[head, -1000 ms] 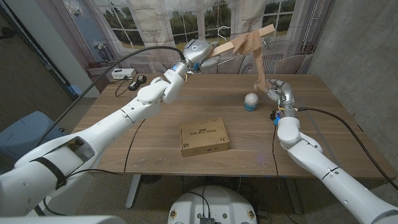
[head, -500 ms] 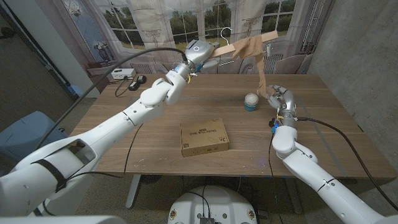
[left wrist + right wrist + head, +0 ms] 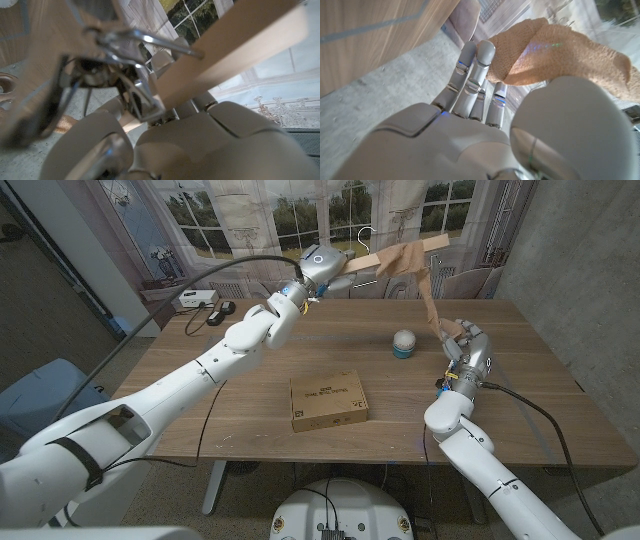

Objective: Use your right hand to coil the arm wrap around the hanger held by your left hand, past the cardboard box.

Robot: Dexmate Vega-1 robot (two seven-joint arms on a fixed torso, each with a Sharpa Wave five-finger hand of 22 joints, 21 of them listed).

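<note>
The left hand (image 3: 322, 262) is raised over the far side of the bench (image 3: 250, 370), its fingers closed around one end of a wooden hanger (image 3: 372, 263) that slants up to the right, with its metal hook (image 3: 366, 232) rising above the bar. In the left wrist view the fingers (image 3: 165, 145) wrap the pale wooden bar (image 3: 235, 50) next to the metal fitting. A tan arm wrap (image 3: 408, 255) is wound around the far end of the hanger, and a loose strip of it hangs down to the right hand (image 3: 463, 345), which is lifted above the right side of the bench. In the right wrist view the end of the wrap (image 3: 555, 55) is pinched between the thumb and the fingers (image 3: 479, 70), which reach up beside it. A flat cardboard box (image 3: 328, 400) lies on the bench nearer the robot, well apart from both hands. A small white and teal ball-shaped thing (image 3: 403, 343) sits on the bench between the box and the right hand. A black cable and a small white device (image 3: 197, 298) lie at the far left corner.
</note>
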